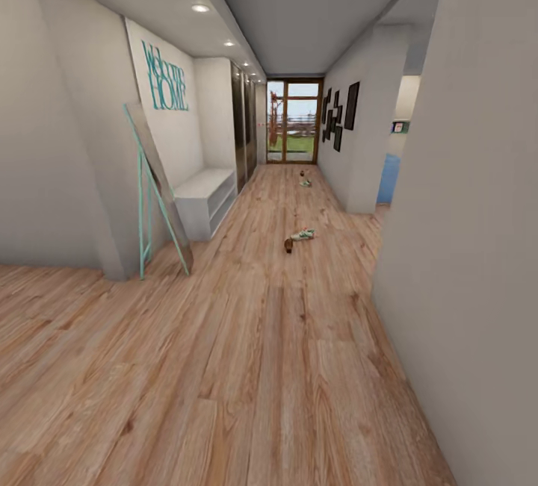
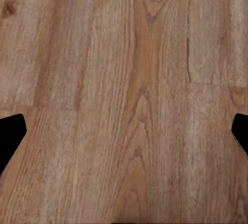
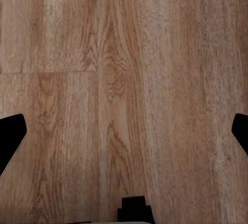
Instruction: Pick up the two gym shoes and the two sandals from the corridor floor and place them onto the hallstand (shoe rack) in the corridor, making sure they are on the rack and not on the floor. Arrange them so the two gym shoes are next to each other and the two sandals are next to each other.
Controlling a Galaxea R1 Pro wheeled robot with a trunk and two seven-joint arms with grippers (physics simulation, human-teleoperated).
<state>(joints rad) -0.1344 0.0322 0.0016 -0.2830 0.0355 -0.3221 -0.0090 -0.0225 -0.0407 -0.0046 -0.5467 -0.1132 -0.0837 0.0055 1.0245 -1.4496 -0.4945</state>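
Head view is looking down a long corridor over the light brown wood-plank floor (image 1: 246,366). A white lace-up gym shoe with green stripes (image 1: 304,234) is lying on the planks partway down, with a dark brown leather sandal (image 1: 288,245) just beside it on the near side. Farther along, near the glazed door (image 1: 294,121), a second gym shoe (image 1: 305,184) and a second sandal (image 1: 301,172) are lying close together; both are too small to make out in detail. A low white two-tier bench (image 1: 203,202) is standing against the left wall, and a teal-framed leaning mirror (image 1: 158,191) is propped nearer to me.

My left claw (image 2: 124,136) is hanging over bare planks, black fingertips (image 2: 10,131) spread wide apart and holding nothing. My right claw (image 3: 124,136) is hanging likewise, fingers apart, nothing between them.
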